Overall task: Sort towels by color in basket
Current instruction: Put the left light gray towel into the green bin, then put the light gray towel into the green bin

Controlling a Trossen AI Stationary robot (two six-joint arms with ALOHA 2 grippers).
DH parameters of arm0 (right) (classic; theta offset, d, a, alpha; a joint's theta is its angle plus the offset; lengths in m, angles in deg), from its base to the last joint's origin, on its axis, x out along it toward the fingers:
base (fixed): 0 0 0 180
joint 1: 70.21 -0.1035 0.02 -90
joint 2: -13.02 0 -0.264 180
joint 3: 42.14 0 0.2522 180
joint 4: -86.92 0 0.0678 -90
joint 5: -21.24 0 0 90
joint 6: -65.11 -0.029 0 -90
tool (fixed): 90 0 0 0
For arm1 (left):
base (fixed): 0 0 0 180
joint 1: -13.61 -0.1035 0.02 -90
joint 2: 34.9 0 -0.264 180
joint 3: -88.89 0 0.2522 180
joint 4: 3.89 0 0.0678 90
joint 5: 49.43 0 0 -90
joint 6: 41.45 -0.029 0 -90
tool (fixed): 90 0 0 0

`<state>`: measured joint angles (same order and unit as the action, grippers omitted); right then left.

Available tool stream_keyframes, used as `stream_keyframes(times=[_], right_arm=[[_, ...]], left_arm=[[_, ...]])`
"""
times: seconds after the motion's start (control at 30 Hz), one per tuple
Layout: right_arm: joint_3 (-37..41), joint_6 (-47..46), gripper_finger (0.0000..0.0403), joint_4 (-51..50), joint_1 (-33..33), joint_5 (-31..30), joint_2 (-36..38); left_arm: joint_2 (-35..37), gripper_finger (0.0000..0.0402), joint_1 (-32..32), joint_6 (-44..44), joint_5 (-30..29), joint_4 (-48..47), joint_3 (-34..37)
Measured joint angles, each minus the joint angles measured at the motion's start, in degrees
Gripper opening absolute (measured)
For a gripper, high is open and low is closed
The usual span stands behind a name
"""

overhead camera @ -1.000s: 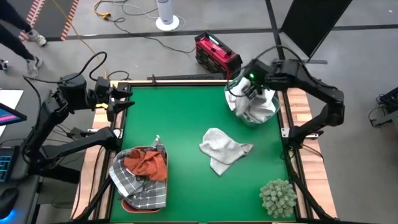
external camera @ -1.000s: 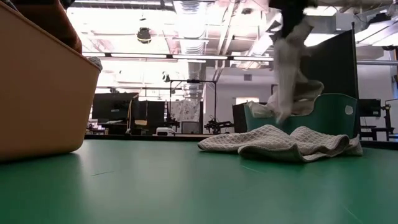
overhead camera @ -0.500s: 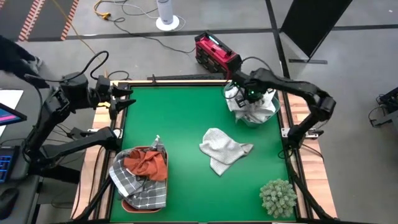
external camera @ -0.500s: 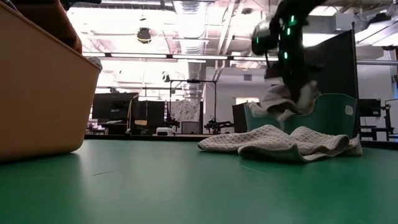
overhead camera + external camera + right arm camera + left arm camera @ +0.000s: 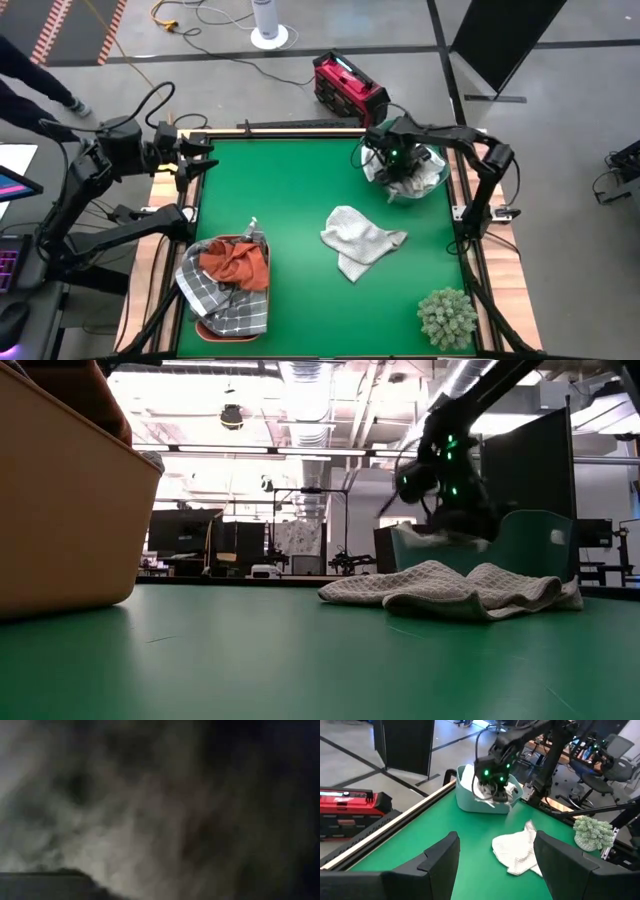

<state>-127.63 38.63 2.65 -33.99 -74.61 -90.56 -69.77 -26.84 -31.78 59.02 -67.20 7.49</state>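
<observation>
The pale teal plastic basket (image 5: pixel 432 178) stands at the far right corner of the green worktop (image 5: pixel 290 190) and serves here as the landmark. The right pincer (image 5: pixel 398 168) is down inside that basket, pressed among the white cloth towels (image 5: pixel 476 787) heaped in it; the right wrist view is filled with blurred pale cloth, and I cannot tell how far its fingers stand apart or whether they have hold of any towel. On the bare worktop just in front of the basket, toward the near edge, lies a crumpled white towel with thin checks (image 5: pixel 358 240), apart from the basket and flat on the surface. Well away from the basket, at the near left corner, sits a tan orange basket (image 5: pixel 60 510) holding a rust-orange towel (image 5: pixel 235 262) on top of a grey checked towel (image 5: pixel 225 300), part of which drapes over the rim. The spiky pale-green plant ball (image 5: pixel 447 316) rests at the near right corner, on the basket's side of the worktop. The left pincer (image 5: pixel 495 857) hovers at the far left edge, across the worktop from the teal basket, its fingers spread wide and holding nothing.
</observation>
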Motion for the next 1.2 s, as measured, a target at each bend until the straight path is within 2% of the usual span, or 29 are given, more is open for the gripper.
stream_keyframes(times=[0.2, 0.37, 0.47, 0.6, 0.73, 0.87, 1.2], right_arm=[[-6.51, 1.33, 0.0262, -8.34, 0.54, 0.51, 6.96], [-13.23, 0.08, 0.0276, -13.88, 0.34, 0.12, 12.75], [-15.84, -2.74, 0.0277, -12.69, -2.46, -0.05, 15.73], [-15.15, -3.00, 0.0277, -4.05, -10.97, 1.65, 17.47], [-11.76, -2.37, 0.0277, 5.12, -20.68, 6.81, 14.95], [-7.82, -5.55, 0.0277, 6.54, -27.12, 9.03, 9.25], [-4.74, -7.07, 0.0276, 16.70, -36.53, 10.58, -3.94]], left_arm=[[0.00, 0.0242, 0.00, 0.00, 0.44, -0.03, 0.00], [0.00, 0.0242, 0.01, 0.01, 1.93, -0.05, 0.00], [0.00, 0.0242, 0.02, 0.58, 3.16, -0.03, 0.00], [0.00, 0.0242, 0.00, 1.79, 3.94, -0.01, 0.00], [0.00, 0.0242, 0.00, 1.95, 4.28, -0.01, 0.00], [0.02, 0.0242, 0.01, 2.10, 6.83, 0.06, 0.00], [0.00, 0.0242, 0.00, 4.33, 12.22, 0.06, 0.00]])
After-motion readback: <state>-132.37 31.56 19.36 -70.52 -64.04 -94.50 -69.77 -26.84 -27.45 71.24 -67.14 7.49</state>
